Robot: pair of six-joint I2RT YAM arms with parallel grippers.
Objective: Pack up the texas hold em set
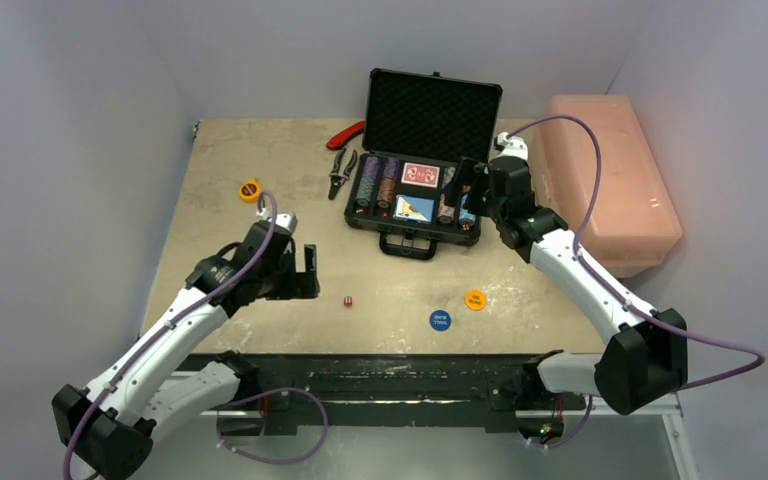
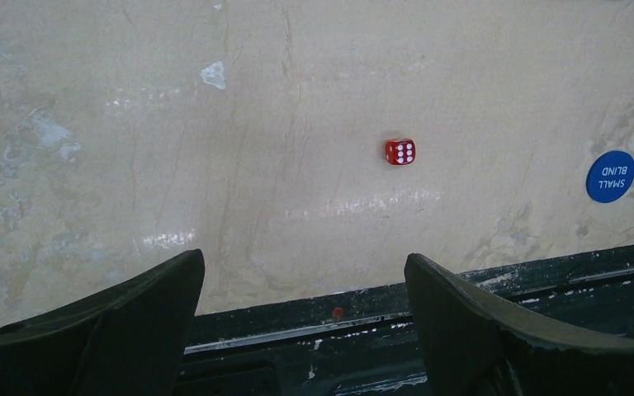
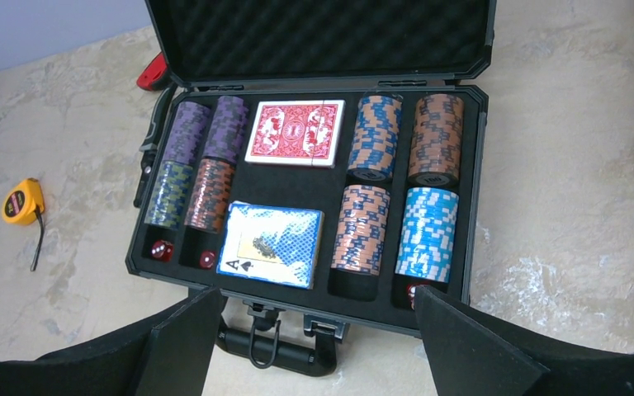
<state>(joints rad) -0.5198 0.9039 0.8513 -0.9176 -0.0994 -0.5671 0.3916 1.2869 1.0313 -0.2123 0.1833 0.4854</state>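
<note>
Nearest the bases, the blue disc [image 1: 440, 320] lay flat on the table [image 1: 250, 140], with the orange disc [image 1: 475, 299] near it, a little farther back and to its right. Left of them sat the die [image 2: 399, 152], alone, a six showing. All three were loose, well apart from the case [image 1: 407, 245].

The left gripper [image 1: 303, 272] hung just left of that die, jaws wide, nothing in them. So the die looked to be the pick! From the wrist view it sat right of the gap's midline and farther out. The good play was to slide over until it was centred, square the fingers to two flat faces, then drop straight down. A hard little cube can squirt out of a corner pinch, so a slow close, low on the die, seemed wise.

Farther back, the case stood open with its foam lid [image 3: 322, 33] raised. Chips [image 3: 376, 136] filled the side columns, the blue deck [image 3: 271, 243] lay in front of the red deck [image 3: 295, 132], and two dice [image 3: 162, 250] sat in the left front pockets. The right gripper [image 3: 318, 301] hovered at the case's right side, also wide and empty. It would do best to leave the left arm a clear lane to a front pocket. The pliers [image 1: 340, 172] and tape measure [image 1: 249, 189] needed no touch.
</note>
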